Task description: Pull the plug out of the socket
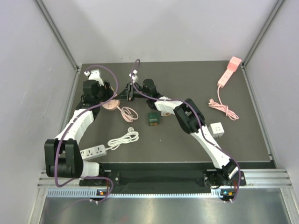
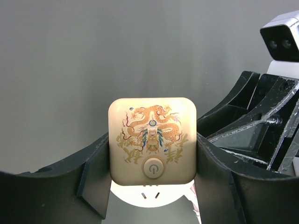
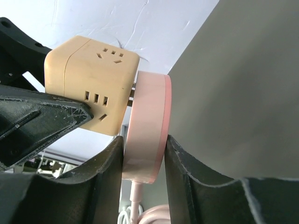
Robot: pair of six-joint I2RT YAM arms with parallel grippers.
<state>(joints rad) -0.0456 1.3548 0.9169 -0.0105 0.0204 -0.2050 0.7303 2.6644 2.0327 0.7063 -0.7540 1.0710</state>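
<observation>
A beige cube plug (image 2: 152,140) with a gold dragon print and a power button sits between the fingers of my left gripper (image 2: 152,177), which is shut on its two sides. Its prongs go into a round pink socket (image 3: 147,130). My right gripper (image 3: 145,149) straddles that disc, one finger on each flat face, shut on it. The plug (image 3: 88,79) stands just off the socket's face, with a thin gap where the prongs show. Both grippers meet at the back left of the table (image 1: 112,103). The socket's pink cord (image 3: 135,200) hangs down.
The pink cord lies coiled (image 1: 128,113) beside the grippers. A green cube (image 1: 153,119) and a white cube (image 1: 217,129) sit mid-table. A white power strip (image 1: 93,151) with its cable (image 1: 124,139) lies front left. A pink power strip (image 1: 229,70) lies back right.
</observation>
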